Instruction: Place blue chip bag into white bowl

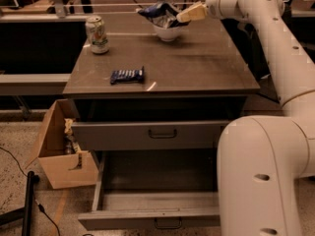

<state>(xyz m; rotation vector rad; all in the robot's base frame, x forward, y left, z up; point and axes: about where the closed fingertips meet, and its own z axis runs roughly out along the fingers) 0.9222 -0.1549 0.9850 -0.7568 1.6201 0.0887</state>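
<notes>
The blue chip bag (pixel 160 13), crumpled blue and white foil, sits in the top of the white bowl (pixel 168 33) at the far middle of the table and spreads wider than the rim. My gripper (pixel 187 14) is just to the right of the bag, at its right edge and level with it, above the bowl's right side. The arm reaches in from the upper right.
A soda can (pixel 97 34) stands at the table's far left. A small dark-blue bar-shaped packet (pixel 127 75) lies near the front left. The brown table (pixel 197 68) has a shut upper drawer and a pulled-out lower drawer (pixel 157 195). A cardboard box (pixel 59 151) stands on the floor at left.
</notes>
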